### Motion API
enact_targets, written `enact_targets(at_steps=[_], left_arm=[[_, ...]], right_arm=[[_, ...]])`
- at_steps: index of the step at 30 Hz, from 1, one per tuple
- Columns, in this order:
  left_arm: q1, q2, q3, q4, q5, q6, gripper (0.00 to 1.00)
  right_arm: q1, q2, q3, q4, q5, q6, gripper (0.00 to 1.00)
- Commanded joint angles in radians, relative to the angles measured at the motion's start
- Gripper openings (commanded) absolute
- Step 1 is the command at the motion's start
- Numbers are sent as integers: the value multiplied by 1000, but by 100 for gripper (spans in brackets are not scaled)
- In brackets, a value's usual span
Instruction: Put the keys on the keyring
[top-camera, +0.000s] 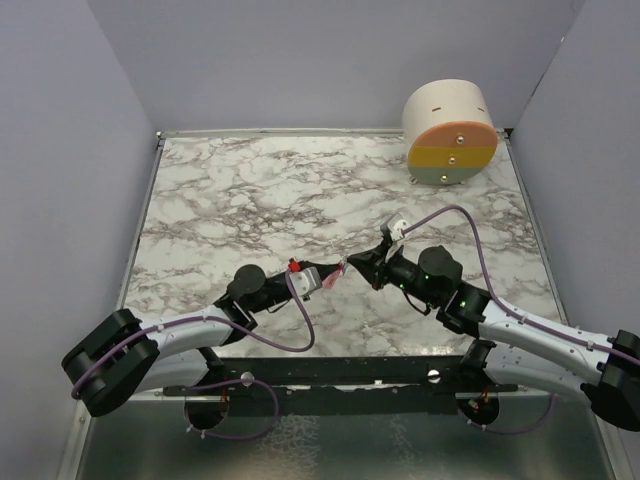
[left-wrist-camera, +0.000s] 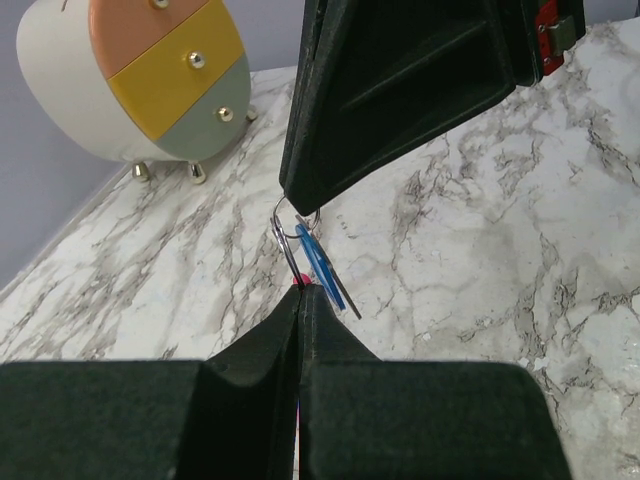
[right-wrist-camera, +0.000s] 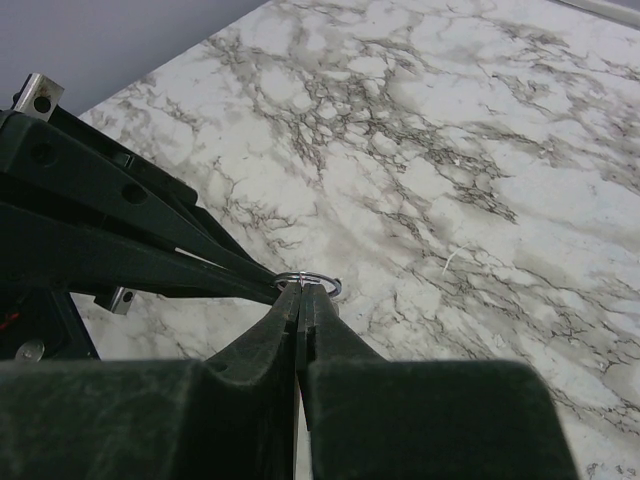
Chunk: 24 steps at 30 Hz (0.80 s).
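Observation:
Both grippers meet above the middle of the marble table (top-camera: 260, 190). My left gripper (top-camera: 338, 274) (left-wrist-camera: 300, 292) is shut on the pink tag (left-wrist-camera: 297, 283) of the keyring, and the tag hangs in view below its tips. The keyring's silver wire ring (left-wrist-camera: 288, 228) (right-wrist-camera: 322, 281) stretches between the two grippers. My right gripper (top-camera: 362, 262) (right-wrist-camera: 300, 289) is shut on the ring's far side, coming down from the top in the left wrist view. The blue-headed key (left-wrist-camera: 320, 264) hangs at the ring between the tips. I cannot tell whether it is fully threaded.
A round white mini drawer chest (top-camera: 450, 132) (left-wrist-camera: 140, 80) with pink, yellow and grey-green drawers stands at the back right corner. Grey walls close in the table on three sides.

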Motion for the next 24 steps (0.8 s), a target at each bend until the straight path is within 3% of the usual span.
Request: enact_targets(at_steps=[1,24], left_arm=[[-9,8,36,16,-5,1,0],[-13,18,71,-18,-42,-30,0]], right_arm=[[5,-13,22,28,-41,-16,1],[5,46,56,3,-113,-55,1]])
